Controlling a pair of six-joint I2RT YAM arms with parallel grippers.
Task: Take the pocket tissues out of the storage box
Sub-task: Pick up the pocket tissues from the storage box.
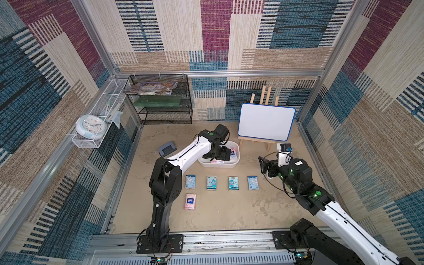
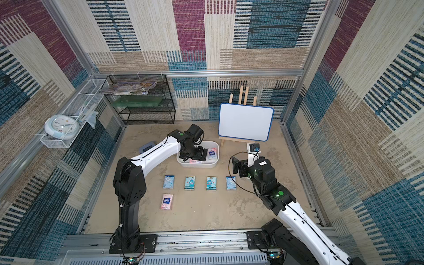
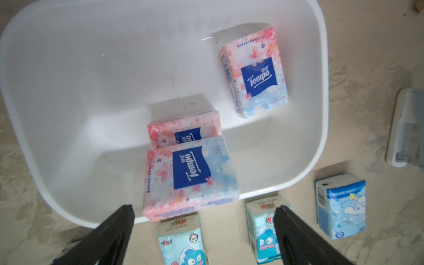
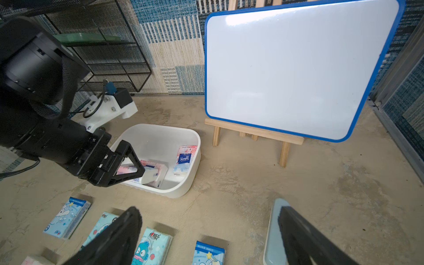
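Note:
The white storage box holds three pink pocket tissues: one flat by the right wall, one in the middle, and one leaning on the near wall. My left gripper hangs open over the box, its fingertips either side of the leaning packet's lower edge, gripping nothing. In both top views several blue packets lie in a row on the table in front of the box, with one pink packet nearer. My right gripper stands open and empty to the right.
A whiteboard on a wooden easel stands behind the box at the right. A grey-blue hole punch lies left of it. A black mesh shelf and a wire basket with a clock line the back left. A pale blue flat object lies by my right gripper.

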